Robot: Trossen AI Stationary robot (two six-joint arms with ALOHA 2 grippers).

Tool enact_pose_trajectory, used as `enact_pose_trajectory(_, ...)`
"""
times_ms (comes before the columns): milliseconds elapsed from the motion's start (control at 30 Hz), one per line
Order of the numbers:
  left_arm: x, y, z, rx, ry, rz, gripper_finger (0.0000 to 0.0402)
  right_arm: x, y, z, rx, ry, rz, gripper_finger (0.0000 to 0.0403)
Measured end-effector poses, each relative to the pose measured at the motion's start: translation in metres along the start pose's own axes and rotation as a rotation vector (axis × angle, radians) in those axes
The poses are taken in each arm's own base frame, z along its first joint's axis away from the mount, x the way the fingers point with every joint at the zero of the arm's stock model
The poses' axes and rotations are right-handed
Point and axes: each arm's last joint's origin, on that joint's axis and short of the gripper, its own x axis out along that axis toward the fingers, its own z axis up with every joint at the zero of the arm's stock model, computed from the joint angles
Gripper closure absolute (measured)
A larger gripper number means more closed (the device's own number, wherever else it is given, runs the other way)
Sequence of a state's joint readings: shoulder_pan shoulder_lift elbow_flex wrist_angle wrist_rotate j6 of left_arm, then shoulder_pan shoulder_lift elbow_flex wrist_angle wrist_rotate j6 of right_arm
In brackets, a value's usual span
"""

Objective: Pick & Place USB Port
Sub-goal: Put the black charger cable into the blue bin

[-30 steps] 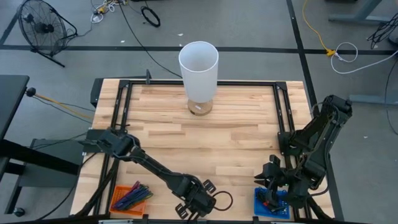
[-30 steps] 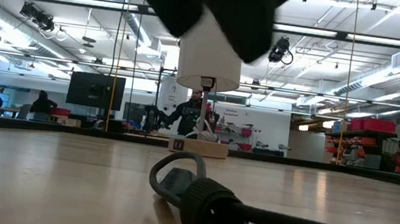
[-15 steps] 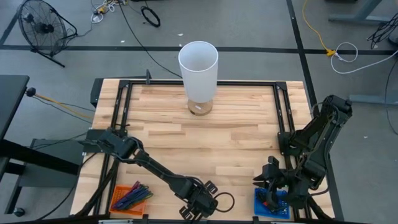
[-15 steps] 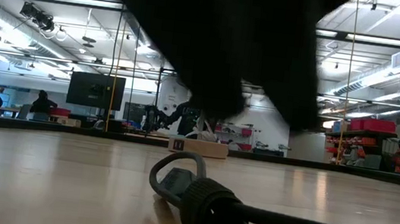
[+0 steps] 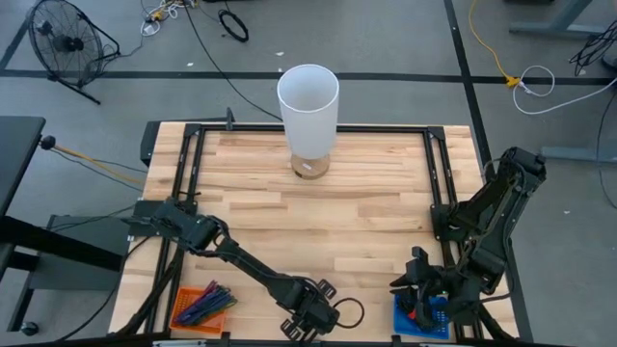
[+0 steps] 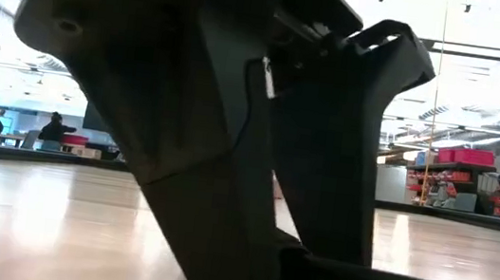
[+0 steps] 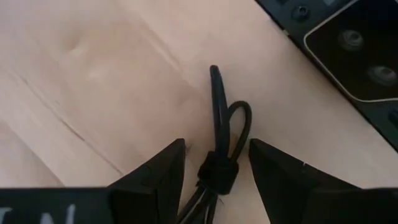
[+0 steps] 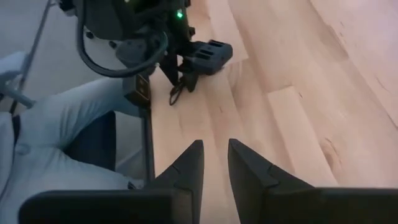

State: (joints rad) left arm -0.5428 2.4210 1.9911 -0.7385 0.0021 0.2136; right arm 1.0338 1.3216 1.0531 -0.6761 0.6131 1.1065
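Left gripper (image 7: 214, 152) down at the bench's near edge, fingers spread either side of the bundled cable (image 7: 219, 140), not yet clenched. Grasp and placing both remain. Right gripper (image 8: 214, 163) waits, nearly closed, empty, near right corner.
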Motion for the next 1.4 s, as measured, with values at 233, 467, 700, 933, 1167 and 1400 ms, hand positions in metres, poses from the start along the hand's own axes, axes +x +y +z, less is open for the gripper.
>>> enact_pose_trajectory(233, 0.004, -0.001, -0.001, -0.052, 0.005, -0.029, 0.0302, 0.000, 0.001, 0.001, -0.010, -0.007, 0.013, 0.0328)
enact_pose_trajectory(467, 0.002, -0.005, 0.006, -0.108, -0.018, 0.024, 0.0375, 0.000, 0.002, 0.001, -0.013, -0.008, 0.014, 0.0328)
enact_pose_trajectory(700, -0.018, 0.000, 0.026, -0.086, -0.127, 0.196, 0.0375, 0.000, 0.002, 0.001, -0.015, -0.009, 0.015, 0.0328)
enact_pose_trajectory(933, -0.066, 0.023, 0.045, -0.093, -0.231, 0.336, 0.0375, 0.000, 0.003, 0.001, -0.011, -0.013, 0.022, 0.0328)
enact_pose_trajectory(1167, -0.140, 0.039, 0.055, -0.092, -0.381, 0.409, 0.0375, 0.000, 0.003, 0.002, -0.018, -0.022, 0.027, 0.0328)
enact_pose_trajectory(1400, -0.204, 0.058, 0.050, -0.121, -0.529, 0.413, 0.0375, 0.000, 0.004, 0.003, -0.021, -0.057, 0.018, 0.0328)
